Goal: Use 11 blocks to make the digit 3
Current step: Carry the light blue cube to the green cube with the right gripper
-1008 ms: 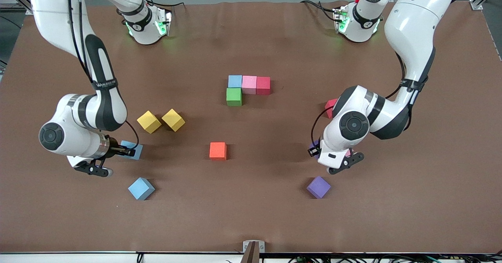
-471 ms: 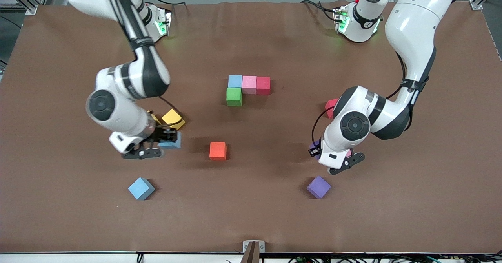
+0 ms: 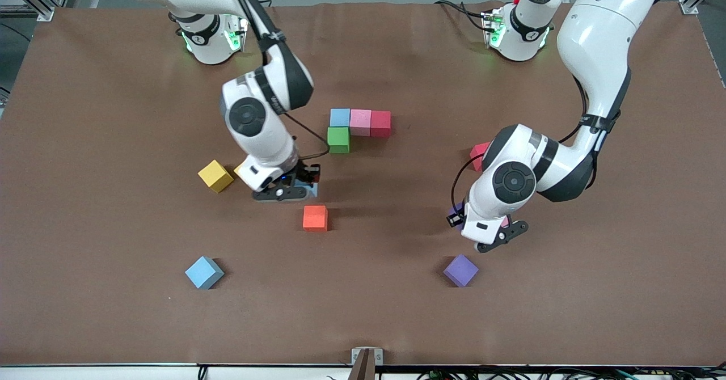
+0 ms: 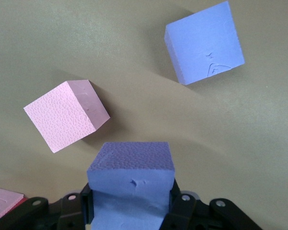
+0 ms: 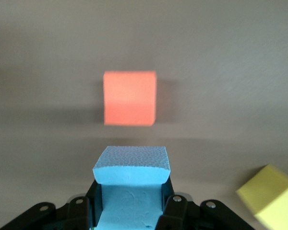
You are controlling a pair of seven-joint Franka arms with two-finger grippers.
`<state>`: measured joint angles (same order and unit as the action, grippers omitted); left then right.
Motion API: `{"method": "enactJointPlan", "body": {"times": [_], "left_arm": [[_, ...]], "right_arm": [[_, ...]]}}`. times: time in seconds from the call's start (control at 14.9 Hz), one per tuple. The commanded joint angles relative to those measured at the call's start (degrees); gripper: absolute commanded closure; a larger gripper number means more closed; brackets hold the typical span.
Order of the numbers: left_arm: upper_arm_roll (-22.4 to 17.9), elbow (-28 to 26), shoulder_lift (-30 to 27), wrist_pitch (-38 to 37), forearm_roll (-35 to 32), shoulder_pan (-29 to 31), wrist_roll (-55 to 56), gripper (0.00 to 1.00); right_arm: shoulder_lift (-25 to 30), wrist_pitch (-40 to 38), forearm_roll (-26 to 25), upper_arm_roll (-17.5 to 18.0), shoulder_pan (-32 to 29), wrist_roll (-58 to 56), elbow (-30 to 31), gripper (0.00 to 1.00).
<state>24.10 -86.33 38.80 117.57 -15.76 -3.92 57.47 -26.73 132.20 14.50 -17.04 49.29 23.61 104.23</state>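
Where right pincer [image 5: 130, 203] grips, light blue block [image 5: 132, 165]

**2 Franka arms: bodywork**

Glossy white shells with black joint bands and round grey end caps; thin black cables looped along the links; green lamps lit at both bases; right gripper [image 3: 298, 187] and left gripper [image 3: 492, 233] black, with visible screw heads.
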Motion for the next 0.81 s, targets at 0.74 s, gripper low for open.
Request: {"method": "enactJointPlan", "body": {"times": [0.74], "left_arm": [[0.07,0.2,-0.66,-0.76,0.03,0.4,-0.96,0.54]], "right_arm": [[-4.82,7.9,-0.35,-0.98,9.59,9.52,4.4,1.0]]}}
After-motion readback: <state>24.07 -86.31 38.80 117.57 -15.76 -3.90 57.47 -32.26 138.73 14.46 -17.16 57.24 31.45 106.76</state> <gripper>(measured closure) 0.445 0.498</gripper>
